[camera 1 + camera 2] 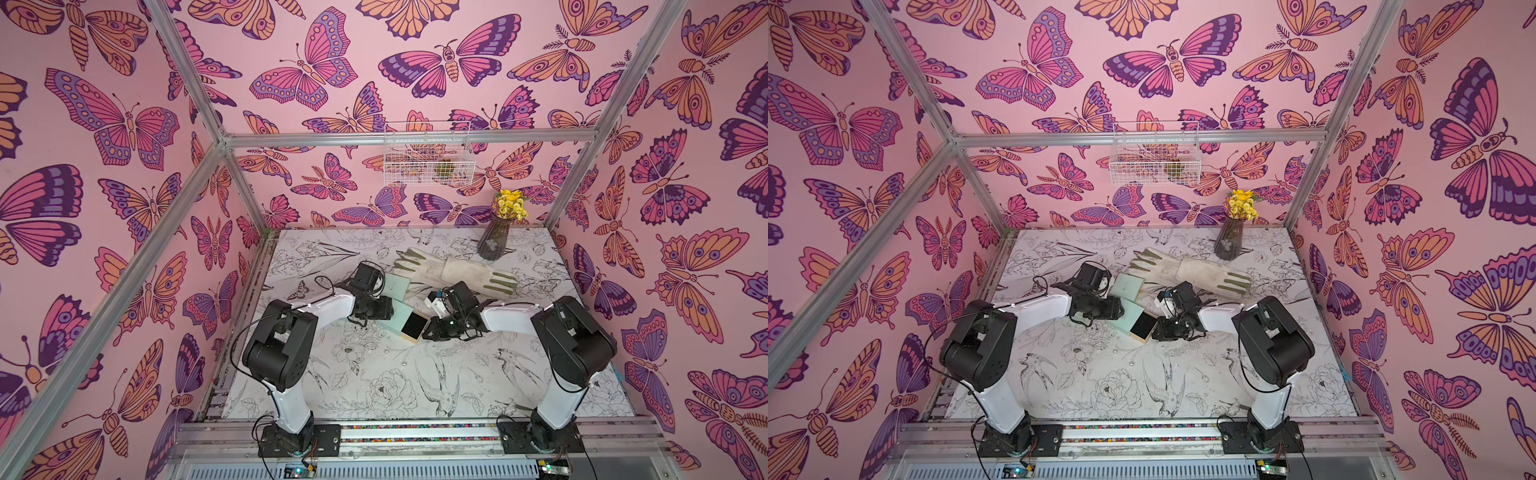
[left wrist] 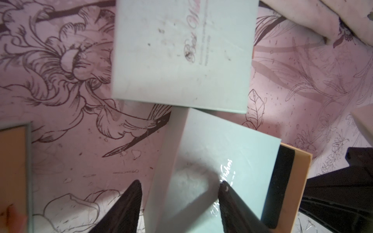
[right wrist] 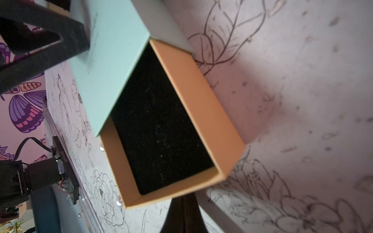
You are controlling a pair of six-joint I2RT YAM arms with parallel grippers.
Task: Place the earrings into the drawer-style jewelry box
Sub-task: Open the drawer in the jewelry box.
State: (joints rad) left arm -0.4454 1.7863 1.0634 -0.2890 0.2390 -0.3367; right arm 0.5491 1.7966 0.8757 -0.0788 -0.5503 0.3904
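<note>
The left claw [image 2: 179,193] was seen with its fingers parted above the mint box [image 2: 218,153], one finger set beside its wall and one over its top. The right claw [image 3: 183,213] was closed tight just at the front of the pulled-out drawer [image 3: 161,125]; what was pinched was hidden. A pearl earring [image 3: 119,201] was found beside that drawer, near this claw, small and blurred.

You have the jewelry box [image 1: 392,319] in the middle, drawer [image 1: 415,327] out toward the front right; a second box [image 1: 397,286] behind it, gloves [image 1: 419,266] behind that, a vase [image 1: 494,241] at the table's [image 1: 374,399] back right corner.
</note>
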